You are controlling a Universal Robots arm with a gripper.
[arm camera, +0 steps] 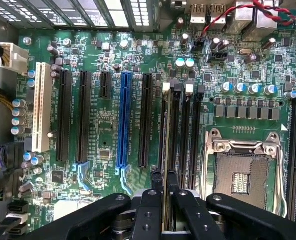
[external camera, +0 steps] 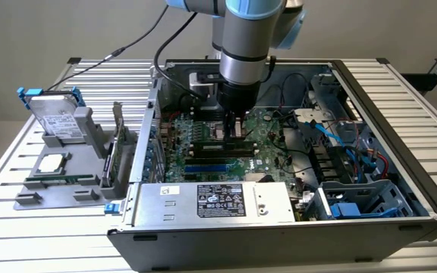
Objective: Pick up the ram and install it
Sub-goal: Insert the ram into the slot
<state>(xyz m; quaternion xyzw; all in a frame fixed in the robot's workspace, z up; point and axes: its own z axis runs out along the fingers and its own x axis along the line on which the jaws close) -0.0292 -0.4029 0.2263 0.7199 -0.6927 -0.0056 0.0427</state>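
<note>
My gripper (external camera: 232, 132) reaches down into the open computer case (external camera: 400, 114), low over the green motherboard (external camera: 268, 128). In the wrist view its black fingers (arm camera: 155, 202) are shut on the ram (arm camera: 164, 150), a thin stick seen edge-on. The ram runs along one of the long black memory slots (arm camera: 173, 135) beside the empty CPU socket (arm camera: 240, 175). Whether it is seated in the slot or just above it, I cannot tell. A white latch (arm camera: 166, 86) marks the slot's far end.
A grey holder (external camera: 59, 170) on the exterior view's left carries a hard drive (external camera: 55, 116), a CPU (external camera: 52, 164) and an upright expansion card (external camera: 116, 148). The power supply (external camera: 218, 199) lies at the case front. Blue and black cables (external camera: 340, 136) crowd the case's right.
</note>
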